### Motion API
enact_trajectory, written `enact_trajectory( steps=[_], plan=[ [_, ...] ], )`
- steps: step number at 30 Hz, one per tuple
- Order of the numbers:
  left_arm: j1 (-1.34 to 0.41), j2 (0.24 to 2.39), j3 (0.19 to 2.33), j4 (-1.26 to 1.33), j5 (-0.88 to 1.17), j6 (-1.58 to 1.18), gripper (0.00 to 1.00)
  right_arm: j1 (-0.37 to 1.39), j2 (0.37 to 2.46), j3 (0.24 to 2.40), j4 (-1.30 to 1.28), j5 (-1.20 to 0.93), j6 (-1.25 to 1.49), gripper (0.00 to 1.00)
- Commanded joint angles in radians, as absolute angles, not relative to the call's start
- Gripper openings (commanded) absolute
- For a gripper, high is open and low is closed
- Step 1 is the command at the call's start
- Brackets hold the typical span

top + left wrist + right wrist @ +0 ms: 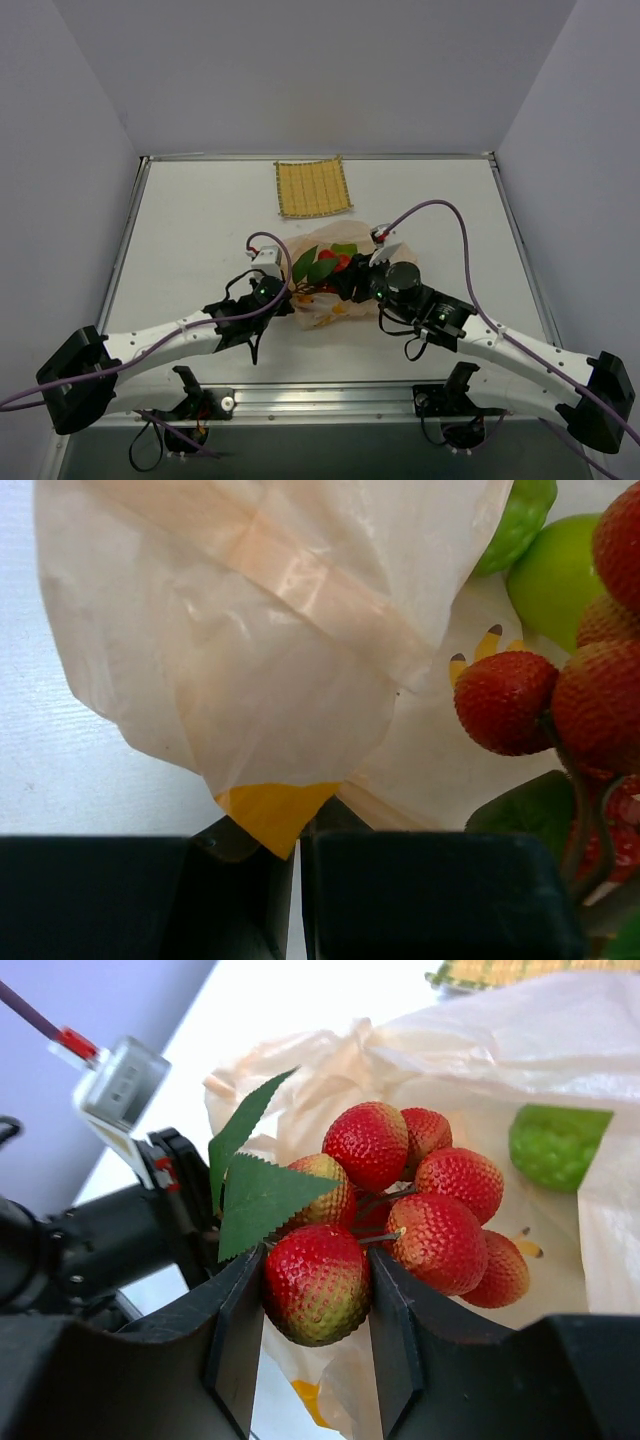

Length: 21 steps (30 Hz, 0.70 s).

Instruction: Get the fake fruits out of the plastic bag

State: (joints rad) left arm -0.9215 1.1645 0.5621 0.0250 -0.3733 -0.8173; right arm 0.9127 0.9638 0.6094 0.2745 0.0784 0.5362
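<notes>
The pale peach plastic bag lies crumpled mid-table between both arms. My left gripper is shut on a yellow-printed corner of the plastic bag, pinching the film. My right gripper is shut on one red berry of the berry cluster, whose green leaves stick out to the left. The cluster sits at the bag's mouth. A round lime-green fruit and a second, bumpy green fruit lie on the bag behind the berries. One green fruit shows partly under the film.
A square yellow woven mat lies at the back of the white table. Grey walls close in the table on three sides. The left arm's wrist is close beside the right gripper's left finger.
</notes>
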Motion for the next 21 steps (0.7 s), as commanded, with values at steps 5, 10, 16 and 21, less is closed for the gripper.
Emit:
enact_trajectory(
  steps=[5, 10, 16, 21],
  plan=[
    [-0.968, 1.140, 0.551, 0.104, -0.370, -0.841, 0.02, 0.920, 0.934, 0.611, 0.537, 0.239, 0.650, 0.00],
    [-1.009, 1.132, 0.528, 0.112, -0.382, -0.851, 0.02, 0.928, 1.003, 0.560, 0.747, 0.435, 0.681, 0.00],
    [-1.026, 1.060, 0.511, 0.080, -0.394, -0.853, 0.02, 0.951, 1.086, 0.551, 0.931, 0.609, 0.594, 0.00],
    [-1.034, 1.011, 0.511, 0.080, -0.376, -0.853, 0.02, 1.084, 1.183, 0.500, 1.056, 0.679, 0.506, 0.00]
  ],
)
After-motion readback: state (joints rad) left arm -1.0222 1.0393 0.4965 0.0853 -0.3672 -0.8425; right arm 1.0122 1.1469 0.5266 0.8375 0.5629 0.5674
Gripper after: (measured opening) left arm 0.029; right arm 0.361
